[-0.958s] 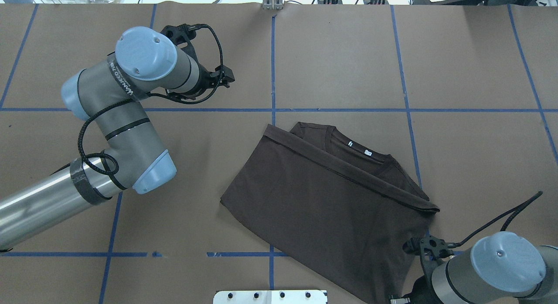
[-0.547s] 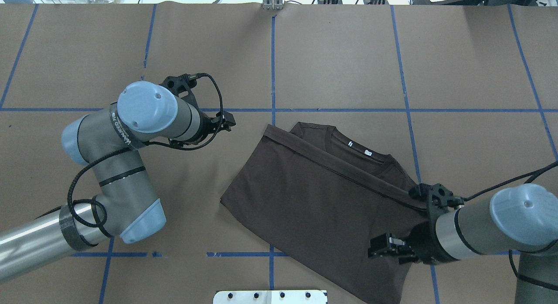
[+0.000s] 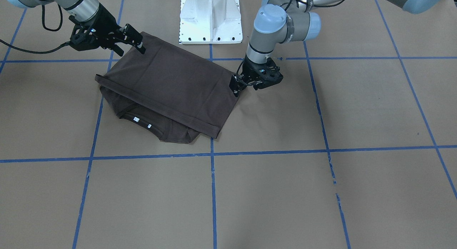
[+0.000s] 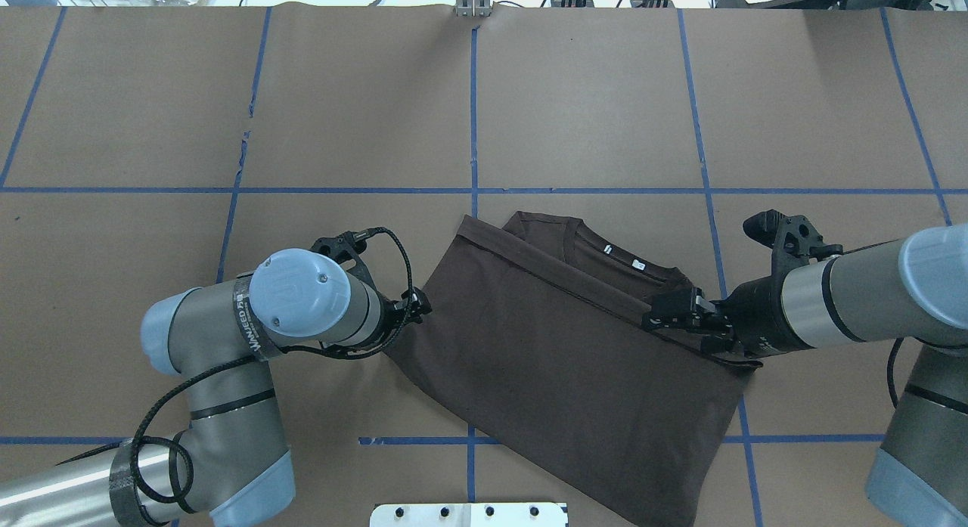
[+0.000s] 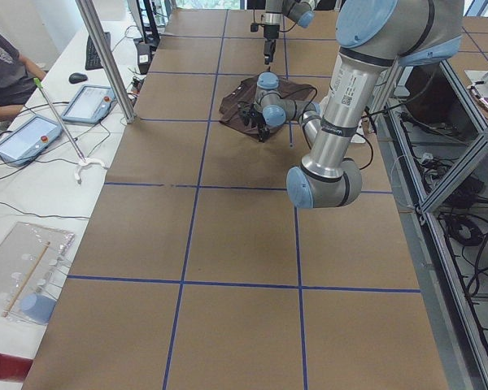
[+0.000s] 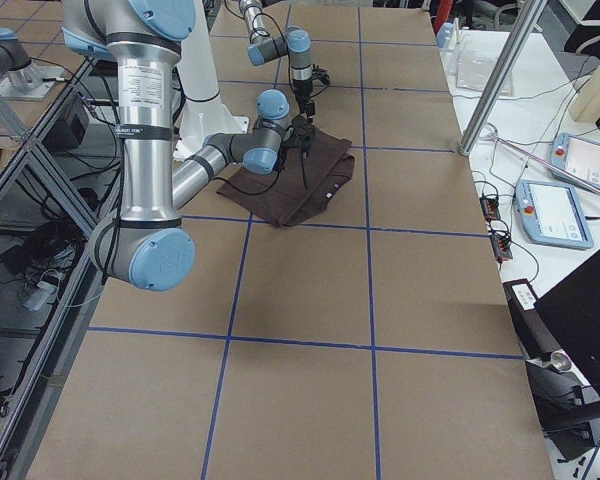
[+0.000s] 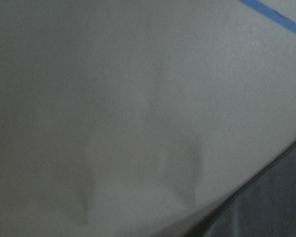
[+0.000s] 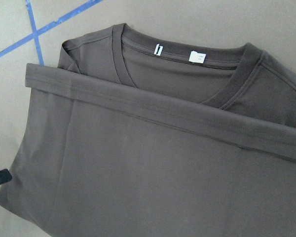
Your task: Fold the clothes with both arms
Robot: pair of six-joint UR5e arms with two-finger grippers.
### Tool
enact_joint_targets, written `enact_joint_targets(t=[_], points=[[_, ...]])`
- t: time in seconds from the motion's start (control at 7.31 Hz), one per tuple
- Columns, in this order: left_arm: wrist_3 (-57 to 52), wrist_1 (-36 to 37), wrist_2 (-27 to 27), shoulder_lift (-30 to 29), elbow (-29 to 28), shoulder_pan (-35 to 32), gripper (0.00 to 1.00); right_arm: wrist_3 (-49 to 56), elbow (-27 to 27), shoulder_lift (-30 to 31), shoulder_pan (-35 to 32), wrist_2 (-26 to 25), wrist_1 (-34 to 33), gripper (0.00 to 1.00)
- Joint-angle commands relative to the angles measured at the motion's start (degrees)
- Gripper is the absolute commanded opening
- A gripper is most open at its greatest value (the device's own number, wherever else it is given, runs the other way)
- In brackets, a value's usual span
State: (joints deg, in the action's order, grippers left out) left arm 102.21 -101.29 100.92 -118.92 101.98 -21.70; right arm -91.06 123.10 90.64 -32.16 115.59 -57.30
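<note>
The dark grey-brown T-shirt (image 4: pixel 560 361) lies flat on the brown paper, folded so its hem runs across just below the collar (image 4: pixel 605 249). It also shows in the front view (image 3: pixel 171 81) and the right wrist view (image 8: pixel 163 173), where the white neck tags (image 8: pixel 197 57) show. My left gripper (image 4: pixel 418 306) is low at the shirt's left edge, open, and holds nothing; in the front view (image 3: pixel 235 87) it sits at the shirt's corner. My right gripper (image 4: pixel 667 315) is open above the right end of the hem, also seen in the front view (image 3: pixel 129 41).
The white pedestal base (image 3: pixel 210 16) stands just behind the shirt on the robot's side. Blue tape lines (image 4: pixel 474 190) divide the paper-covered table. An operator (image 5: pixel 4 61) and tablets (image 5: pixel 32 134) are at a side table beyond the far edge.
My left gripper came from the far left down to the shirt's left edge. My right gripper swung from the near right corner up over the hem's right end. The shirt has not moved.
</note>
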Motion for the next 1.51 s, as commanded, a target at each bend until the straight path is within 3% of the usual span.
enact_joint_targets(t=[0.0,0.27,0.68,0.96,1.09,1.37], points=[[0.70,3.90,0.06,0.18,2.96,1.92,0.83,0.00,-0.14,-0.38,-0.45,-0.01,0.00,1.00],[0.71,3.65,-0.03,0.18,1.92,3.32,0.70,0.00,-0.14,-0.47,-0.45,0.16,-0.09,1.00],[0.27,3.38,-0.11,-0.08,1.12,3.33,0.70,-0.08,-0.23,-0.38,-0.45,-0.01,-0.09,1.00],[0.27,3.21,-0.20,-0.17,1.03,3.16,0.64,-0.08,-0.41,-0.29,-0.54,-0.01,-0.09,1.00],[0.18,2.60,-0.20,-0.17,0.68,2.98,0.54,-0.08,-1.10,-0.29,-0.54,-0.01,-0.09,1.00],[-0.17,2.16,-1.07,-0.26,0.42,2.98,0.00,-0.08,-1.20,-0.29,-0.54,0.08,-0.09,1.00]])
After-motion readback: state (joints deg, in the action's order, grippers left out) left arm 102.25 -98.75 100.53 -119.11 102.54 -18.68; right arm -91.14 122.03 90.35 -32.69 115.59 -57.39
